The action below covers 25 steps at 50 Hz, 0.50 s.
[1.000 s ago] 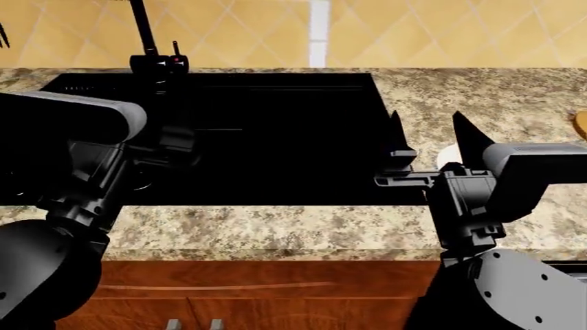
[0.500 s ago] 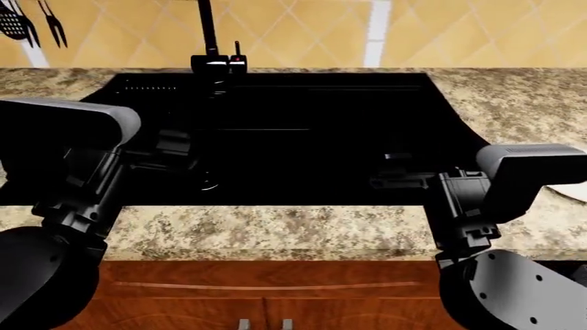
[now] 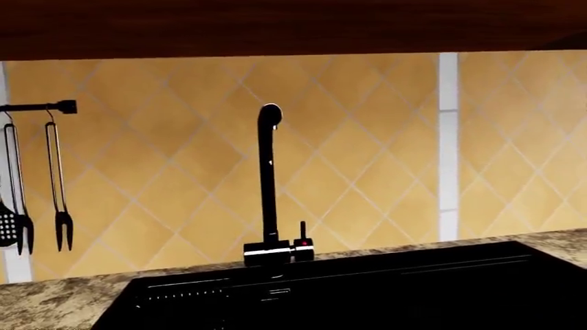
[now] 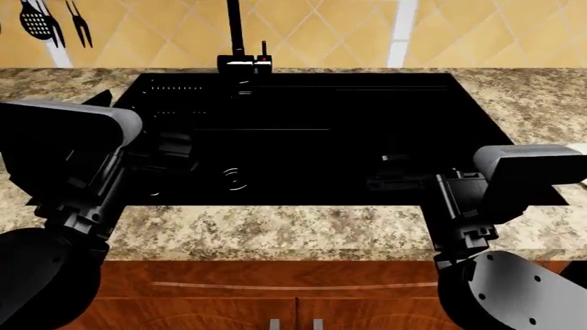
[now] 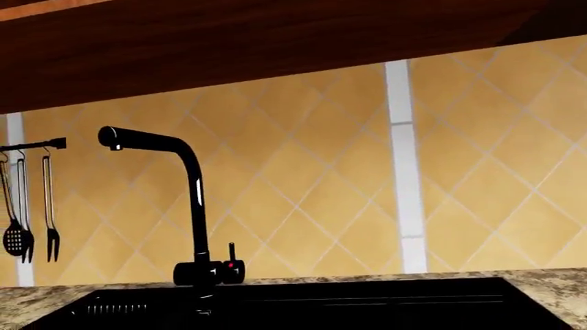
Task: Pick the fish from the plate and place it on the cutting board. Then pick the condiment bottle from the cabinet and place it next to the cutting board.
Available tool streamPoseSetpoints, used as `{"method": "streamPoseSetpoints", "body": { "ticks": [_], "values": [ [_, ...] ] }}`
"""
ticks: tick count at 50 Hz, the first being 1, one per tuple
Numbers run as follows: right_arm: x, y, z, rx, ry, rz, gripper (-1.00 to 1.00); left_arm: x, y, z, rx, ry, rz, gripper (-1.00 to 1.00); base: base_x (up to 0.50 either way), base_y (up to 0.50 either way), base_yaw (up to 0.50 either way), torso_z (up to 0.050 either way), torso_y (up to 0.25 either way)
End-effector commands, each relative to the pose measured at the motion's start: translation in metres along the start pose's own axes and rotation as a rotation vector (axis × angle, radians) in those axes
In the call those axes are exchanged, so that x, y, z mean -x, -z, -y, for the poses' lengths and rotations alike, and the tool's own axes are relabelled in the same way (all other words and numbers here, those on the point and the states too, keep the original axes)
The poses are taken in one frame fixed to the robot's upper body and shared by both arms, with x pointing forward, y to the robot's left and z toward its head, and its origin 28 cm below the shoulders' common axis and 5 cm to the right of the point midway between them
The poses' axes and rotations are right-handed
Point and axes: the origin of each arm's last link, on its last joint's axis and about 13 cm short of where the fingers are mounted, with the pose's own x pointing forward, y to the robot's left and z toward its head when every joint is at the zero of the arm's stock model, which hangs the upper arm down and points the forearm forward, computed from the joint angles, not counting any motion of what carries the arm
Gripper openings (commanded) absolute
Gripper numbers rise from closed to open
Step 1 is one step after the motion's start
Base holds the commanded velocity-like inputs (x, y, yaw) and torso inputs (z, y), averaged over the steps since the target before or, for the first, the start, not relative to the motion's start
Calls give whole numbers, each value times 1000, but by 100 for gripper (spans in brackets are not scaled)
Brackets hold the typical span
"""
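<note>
The fish, the cutting board and the condiment bottle do not show in any view; only a sliver of the white plate shows at the right edge of the head view. In the head view both arms reach forward over a black sink (image 4: 312, 86). My left gripper (image 4: 137, 120) and right gripper (image 4: 429, 148) are black shapes lost against the dark basin. Only one pointed tip of the left fingers (image 4: 103, 100) stands out over the counter. Neither wrist view shows its own jaws, only the sink's far edge, the faucet and the tiled wall.
A black faucet (image 4: 236, 34) stands behind the sink. Speckled granite counter (image 4: 275, 230) surrounds the basin. Utensils hang on a rail (image 3: 37, 107) at the far left wall. A dark wooden cabinet underside (image 5: 275, 48) runs above the tiles. Wooden cabinet fronts (image 4: 275, 295) lie below the counter.
The head view has swung left: sink and faucet slid right in the picture, and the board's edge left at the right, with the white plate nearly out too. Both arms hold the same pose.
</note>
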Motion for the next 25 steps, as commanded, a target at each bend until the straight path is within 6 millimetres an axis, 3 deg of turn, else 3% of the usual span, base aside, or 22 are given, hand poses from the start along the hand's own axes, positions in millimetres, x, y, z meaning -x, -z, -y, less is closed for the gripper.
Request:
{"method": "streamPoseSetpoints", "body": {
  "ticks": [1, 13, 25],
  "values": [
    [4, -1, -1, 1, -18, 2, 100, 1, 3, 0, 10, 4, -2, 100, 0, 0, 0, 0, 0],
    [2, -1, -1, -6, -12, 27, 100, 2, 5, 0, 13, 4, -2, 100, 218, 20, 0, 0, 0],
    [-1, 2, -3, 3, -13, 31, 100, 3, 6, 0, 12, 4, -1, 100, 257, 250, 0, 0, 0]
  ]
}}
